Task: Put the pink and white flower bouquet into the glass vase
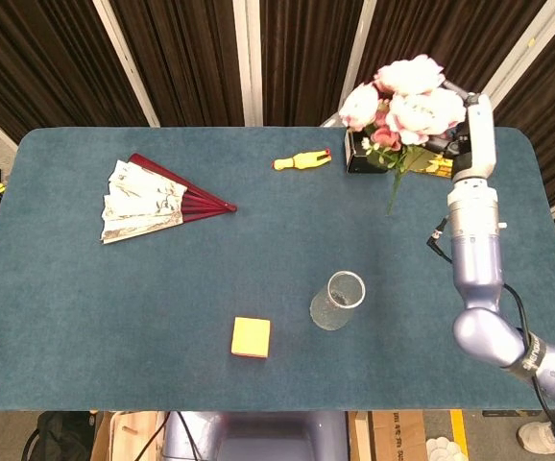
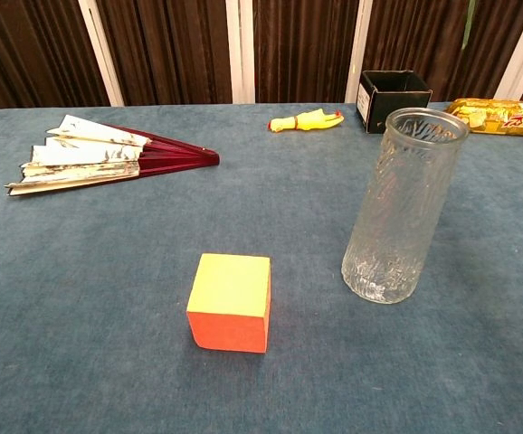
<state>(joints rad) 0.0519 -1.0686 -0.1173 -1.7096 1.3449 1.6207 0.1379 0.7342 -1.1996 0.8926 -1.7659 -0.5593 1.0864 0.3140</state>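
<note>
The right hand (image 1: pixel 468 123) grips the bouquet (image 1: pixel 402 101) in the air, blooms to its left and the stem hanging below them. Behind the flowers sit a black box (image 1: pixel 356 157) and a snack packet (image 2: pixel 500 116). The empty vase (image 1: pixel 338 301) stands upright, well below and left of the hand, beside a yellow block (image 1: pixel 251 337).

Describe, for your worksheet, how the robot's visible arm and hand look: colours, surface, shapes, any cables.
Only the right arm shows, in the head view. Its links are smooth, glossy, silvery-lavender cylinders joined by a rounded ball-like elbow housing. A thin black cable runs beside the forearm, and a black band circles the link below the elbow. The right hand is paler, white-grey, with dark parts at the fingers.
</note>
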